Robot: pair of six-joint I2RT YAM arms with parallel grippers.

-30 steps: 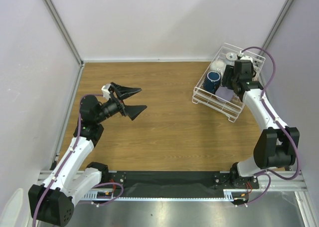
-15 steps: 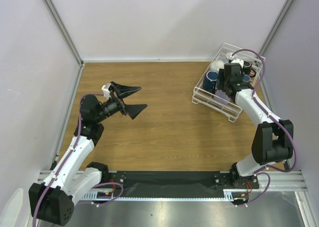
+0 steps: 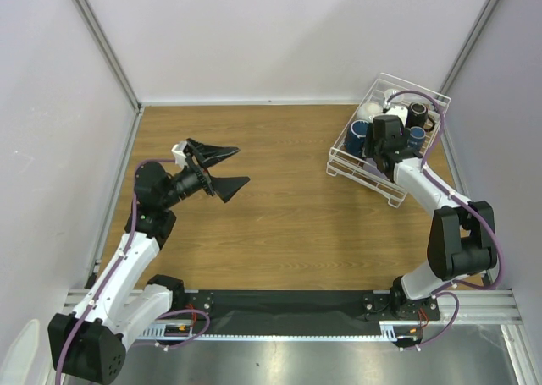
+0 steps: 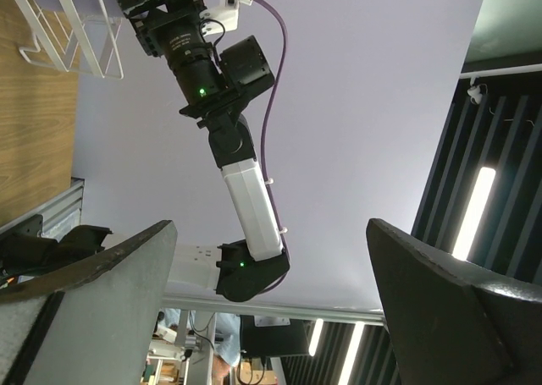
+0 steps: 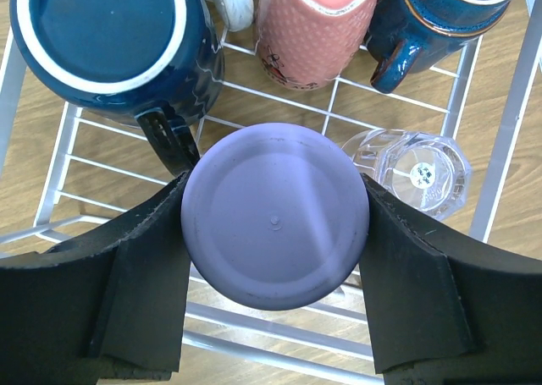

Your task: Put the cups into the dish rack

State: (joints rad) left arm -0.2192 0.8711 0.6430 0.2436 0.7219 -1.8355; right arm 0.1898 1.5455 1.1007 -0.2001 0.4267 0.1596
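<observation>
Your dish rack point(image 3: 364, 175) is crowded: the right gripper point(image 5: 275, 184), clamped on the lavender tumbler point(image 5: 275, 216), holds it between the navy mug point(image 5: 102, 38) and the clear glass point(image 5: 415, 173). Release it crooked and it may tip against that glass. Your left gripper point(image 3: 243, 167) hangs spread, empty.

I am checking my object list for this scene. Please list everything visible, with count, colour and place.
table: one, brown wood, under everything
dish rack: one, white wire, table's far right
navy mugs: two, dark blue, in rack
pink cup: one, in rack, between the navy mugs
clear glass: one, upside down, in rack
white mug: one, rack's far end
black mug: one, rack's far end
lavender tumbler: one, bottom up, over rack
left gripper: black, open, empty
right gripper: black, gripping lavender tumbler
</observation>
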